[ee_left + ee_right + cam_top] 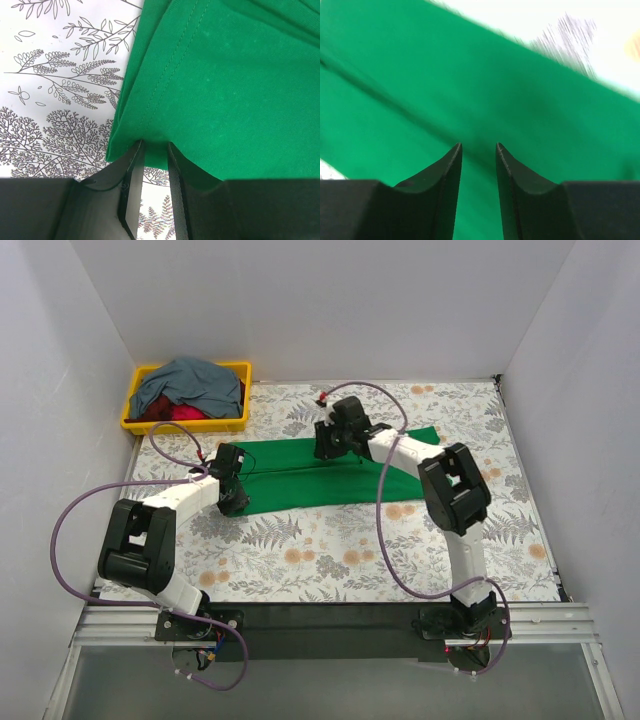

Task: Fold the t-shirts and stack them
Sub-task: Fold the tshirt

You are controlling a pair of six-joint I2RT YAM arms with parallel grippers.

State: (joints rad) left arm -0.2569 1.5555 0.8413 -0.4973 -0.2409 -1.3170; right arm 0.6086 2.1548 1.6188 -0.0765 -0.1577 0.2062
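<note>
bright green cloth trousers folded into a long band, flat across the middle of the fern-and-flower printed tabletop (pixel 330 560), running from left of centre towards the right. left pincer (pixel 155 150) at the band's left end, black fingers (pixel 131 175) drawn close with the stitched green hem caught between them and a flap of cloth draped over the right-hand finger: clamped on the green trousers' edge. right pincer (pixel 477 147) low over the band's far edge near its middle, tips a narrow slot apart with green cloth filling the blurred wrist view; cannot tell whether cloth is pinched there or only beneath. yellow plastic bin (pixel 180 426) in the far left corner of the tabletop, well apart from the green trousers, holding a crumpled slate grey-blue t-shirt (pixel 195 382) heaped on top and a red t-shirt (pixel 185 412) showing under it at the near side.
</note>
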